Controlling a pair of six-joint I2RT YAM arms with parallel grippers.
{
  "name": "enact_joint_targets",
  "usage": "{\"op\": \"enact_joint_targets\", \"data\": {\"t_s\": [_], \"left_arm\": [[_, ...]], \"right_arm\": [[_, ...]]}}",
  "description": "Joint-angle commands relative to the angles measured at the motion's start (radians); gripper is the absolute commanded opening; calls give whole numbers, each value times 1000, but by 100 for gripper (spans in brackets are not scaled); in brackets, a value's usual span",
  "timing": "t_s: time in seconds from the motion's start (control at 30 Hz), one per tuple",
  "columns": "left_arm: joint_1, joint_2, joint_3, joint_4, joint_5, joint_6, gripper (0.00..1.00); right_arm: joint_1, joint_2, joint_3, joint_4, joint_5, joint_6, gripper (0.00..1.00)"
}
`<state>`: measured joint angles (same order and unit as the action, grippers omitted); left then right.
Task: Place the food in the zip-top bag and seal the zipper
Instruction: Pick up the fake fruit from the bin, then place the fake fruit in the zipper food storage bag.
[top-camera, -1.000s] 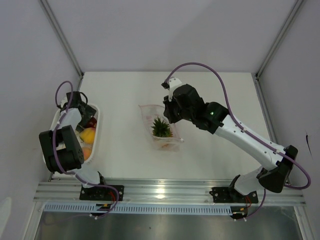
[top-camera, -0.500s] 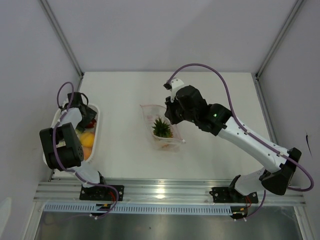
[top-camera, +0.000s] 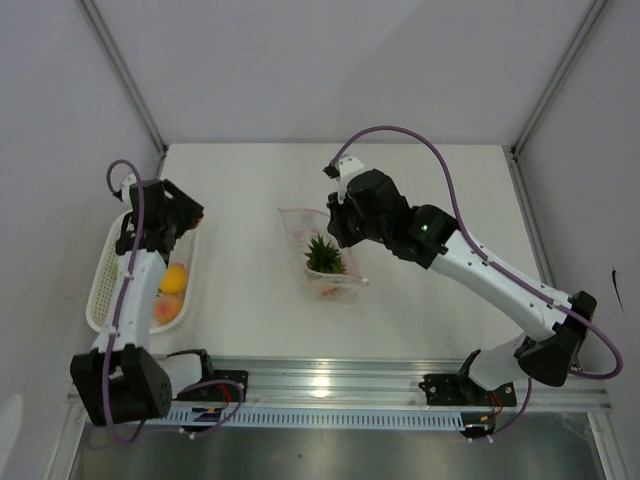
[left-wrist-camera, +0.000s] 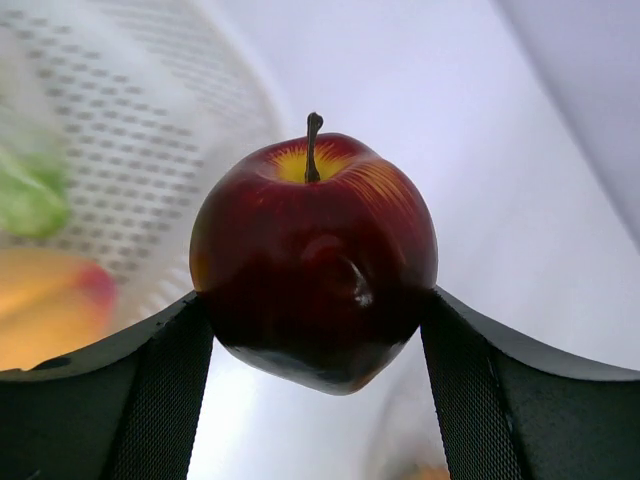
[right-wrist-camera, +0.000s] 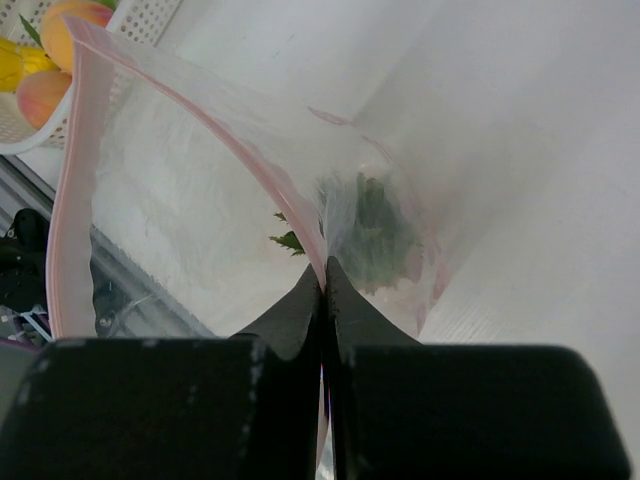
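White table (top-camera: 250, 180): basket (top-camera: 97, 300) holds round pieces (top-camera: 172, 281); bag (top-camera: 298, 225) holds leafy piece (top-camera: 323, 255). Left pincer (left-wrist-camera: 315, 310) grasps apple (left-wrist-camera: 312, 250); right pincer (right-wrist-camera: 323, 290) clamps zipper (right-wrist-camera: 68, 200).

The apple (left-wrist-camera: 315, 250) is dark red, smooth and very shiny, like hard plastic, with a dull brown stem. The left gripper (left-wrist-camera: 315, 298) has 2 black pads (left-wrist-camera: 160, 400) that look matt and rough, with tiny dots like a net. The basket (left-wrist-camera: 170, 160) at the table's left edge is white plastic full of small holes. The zip-top bag (right-wrist-camera: 180, 190) is thin, clear plastic, crinkly and a bit shiny. Its zipper (right-wrist-camera: 68, 200) is a smooth pink strip. The right gripper (right-wrist-camera: 322, 275) has 2 smooth, matt black fingers (right-wrist-camera: 290, 320). The table (top-camera: 250, 200) is white, flat and matt. The rail (top-camera: 340, 385) along its near edge is silver metal with ridges.
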<state>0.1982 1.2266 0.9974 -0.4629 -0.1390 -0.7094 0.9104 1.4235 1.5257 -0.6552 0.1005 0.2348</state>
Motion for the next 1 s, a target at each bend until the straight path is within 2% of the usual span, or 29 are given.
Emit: {"op": "enact_joint_targets", "data": {"t_s": [0.0, 0.17, 0.23, 0.43, 0.63, 0.97], "left_arm": [[-121, -186, -51, 23, 131, -22, 6], [-261, -406, -114, 98, 291, -48, 1], [-321, -501, -147, 186, 385, -68, 1], [-382, -651, -183, 345, 527, -145, 0], [-462, -613, -108, 409, 641, -186, 0], [-698, -552, -108, 449, 590, -121, 1]], "right_arm": [[-1, 41, 70, -14, 53, 6, 0], [-1, 72, 90, -38, 100, 4, 0], [1, 80, 93, -49, 110, 11, 0], [30, 86, 129, -80, 136, 40, 0], [70, 89, 160, -90, 168, 57, 0], [81, 104, 194, -106, 168, 89, 0]]}}
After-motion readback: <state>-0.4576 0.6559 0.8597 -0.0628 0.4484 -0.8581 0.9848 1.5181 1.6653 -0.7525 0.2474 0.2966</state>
